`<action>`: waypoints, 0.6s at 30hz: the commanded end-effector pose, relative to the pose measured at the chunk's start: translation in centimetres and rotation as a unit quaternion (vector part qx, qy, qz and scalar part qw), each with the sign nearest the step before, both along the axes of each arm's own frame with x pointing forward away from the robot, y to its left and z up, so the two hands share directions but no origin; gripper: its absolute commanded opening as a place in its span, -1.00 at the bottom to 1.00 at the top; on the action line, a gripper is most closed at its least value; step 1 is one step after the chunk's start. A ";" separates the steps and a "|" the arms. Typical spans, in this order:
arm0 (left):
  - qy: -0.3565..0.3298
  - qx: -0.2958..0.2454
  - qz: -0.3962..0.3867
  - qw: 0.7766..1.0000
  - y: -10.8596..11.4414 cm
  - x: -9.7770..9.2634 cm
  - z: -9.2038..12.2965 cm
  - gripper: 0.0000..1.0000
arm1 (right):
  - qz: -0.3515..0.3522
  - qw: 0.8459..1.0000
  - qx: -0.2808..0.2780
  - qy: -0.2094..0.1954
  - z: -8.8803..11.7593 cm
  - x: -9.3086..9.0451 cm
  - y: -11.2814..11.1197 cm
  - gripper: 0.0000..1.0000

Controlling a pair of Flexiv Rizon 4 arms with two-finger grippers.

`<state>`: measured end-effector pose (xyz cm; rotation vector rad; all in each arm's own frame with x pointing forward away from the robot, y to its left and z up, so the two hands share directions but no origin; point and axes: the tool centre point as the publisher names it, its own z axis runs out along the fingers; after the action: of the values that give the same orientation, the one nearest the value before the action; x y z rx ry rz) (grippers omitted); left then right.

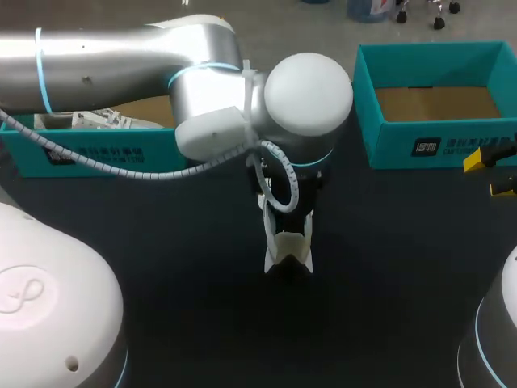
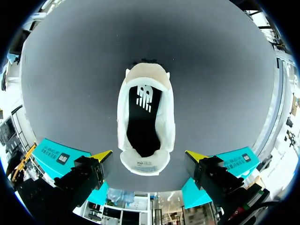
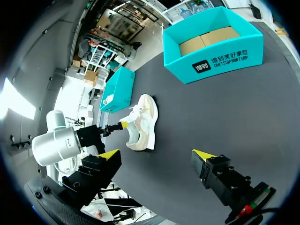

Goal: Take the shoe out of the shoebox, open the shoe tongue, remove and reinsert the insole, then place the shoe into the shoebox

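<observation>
Shoe [image 2: 167,117] is cream-white, its opening showing a black insole [image 2: 143,124].

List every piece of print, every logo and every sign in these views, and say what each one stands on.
Right shoebox, front wall: a black square badge, then a black line of characters over a smaller line of capitals.
Left shoebox, front wall: same layout, too blurred to read.
Insole: a white logo mark, no words.
Shoe, white tab at the insole's end: small dark print, too small to read.
</observation>
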<state>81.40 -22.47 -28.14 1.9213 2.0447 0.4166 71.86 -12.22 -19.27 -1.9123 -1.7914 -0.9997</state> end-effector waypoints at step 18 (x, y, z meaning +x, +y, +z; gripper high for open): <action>0.033 0.005 0.001 0.999 0.6 6.9 6.5 0.54 | -0.001 1.000 -0.001 0.001 0.0 0.0 0.1 1.00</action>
<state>87.85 -21.65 -22.67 1.9484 2.0754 0.3723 71.86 -12.22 -19.26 -1.9122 -1.7915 -0.9997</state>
